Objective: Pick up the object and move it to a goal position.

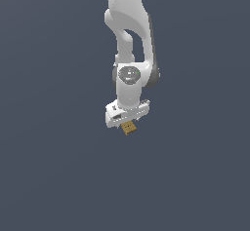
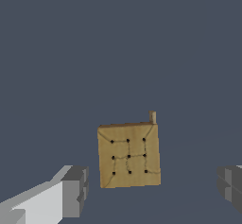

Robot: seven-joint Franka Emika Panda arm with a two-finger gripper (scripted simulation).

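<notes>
The object is a small tan-brown flat square block (image 2: 128, 155) with dark dots and faint lines on its face and a tiny peg at one corner. In the wrist view it lies between my two grey fingertips (image 2: 75, 190), with a clear gap on each side. My gripper (image 2: 152, 188) is open and touches nothing. In the exterior view the block (image 1: 129, 127) shows just under the white hand, and the gripper (image 1: 127, 124) hangs right over it. The fingers themselves are hard to make out there.
The white arm (image 1: 129, 40) comes down from the top of the exterior view. Around it there is only a plain dark grey-blue surface (image 1: 49, 176), with no other object, edge or goal marker in view.
</notes>
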